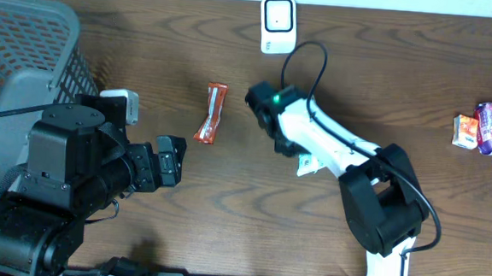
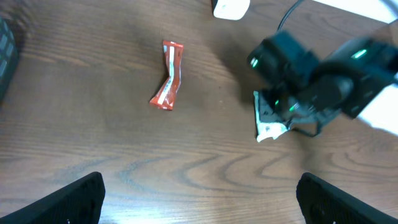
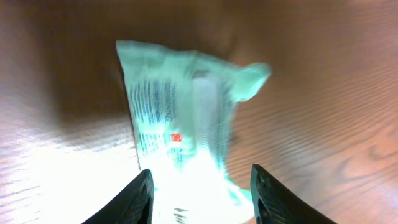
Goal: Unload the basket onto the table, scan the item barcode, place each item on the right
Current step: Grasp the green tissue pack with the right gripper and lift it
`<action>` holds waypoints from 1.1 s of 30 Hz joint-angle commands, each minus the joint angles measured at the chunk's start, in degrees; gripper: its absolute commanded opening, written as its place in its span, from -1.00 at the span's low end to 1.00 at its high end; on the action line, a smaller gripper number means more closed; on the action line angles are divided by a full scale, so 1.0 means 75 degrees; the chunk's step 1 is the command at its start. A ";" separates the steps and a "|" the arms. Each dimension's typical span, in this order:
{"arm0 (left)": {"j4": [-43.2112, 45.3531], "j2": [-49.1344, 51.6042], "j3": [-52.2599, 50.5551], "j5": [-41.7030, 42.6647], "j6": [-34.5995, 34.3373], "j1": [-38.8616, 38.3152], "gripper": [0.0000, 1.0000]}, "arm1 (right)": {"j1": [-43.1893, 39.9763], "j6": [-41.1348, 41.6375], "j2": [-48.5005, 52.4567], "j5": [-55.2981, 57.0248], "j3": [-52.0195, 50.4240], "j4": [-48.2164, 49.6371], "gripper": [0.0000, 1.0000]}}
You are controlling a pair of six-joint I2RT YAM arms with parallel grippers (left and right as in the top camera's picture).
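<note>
A white printed packet point(image 3: 180, 112) lies flat on the wooden table, washed in bright green-white light. My right gripper point(image 3: 200, 186) hangs just over its near end, jaws apart, the fingers either side of it without pinching it. From above, only a corner of the packet point(image 1: 307, 165) pokes out beneath the right arm, with the right gripper point(image 1: 290, 146) over it. The white scanner point(image 1: 278, 23) stands at the table's far edge. My left gripper point(image 2: 200, 186) is wide open over bare wood, holding nothing.
A red wrapped bar point(image 1: 212, 112) lies left of the packet, also visible as the red bar point(image 2: 168, 74) in the left wrist view. A grey mesh basket point(image 1: 20, 47) fills the far left. Colourful snack packs point(image 1: 490, 127) sit at the right edge.
</note>
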 commanded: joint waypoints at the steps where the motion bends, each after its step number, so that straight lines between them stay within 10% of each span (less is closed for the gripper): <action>1: -0.0006 -0.0026 0.0026 -0.0073 0.0017 -0.0017 0.96 | -0.0085 -0.0962 -0.0017 0.0233 0.0953 -0.0256 0.04; 5: -0.0006 -0.0026 0.0026 -0.0073 0.0017 -0.0017 0.96 | -0.0029 -0.1743 -0.0017 -0.0679 0.1236 -0.0157 0.41; 11: -0.0006 -0.0026 0.0026 -0.0073 0.0017 -0.0017 0.96 | 0.0003 -0.1874 -0.0012 -0.1177 0.0402 0.0487 0.18; 33: -0.0006 -0.0026 0.0026 -0.0073 0.0017 -0.0017 0.96 | -0.0079 -0.1941 -0.0012 -0.0536 -0.1810 0.1909 0.43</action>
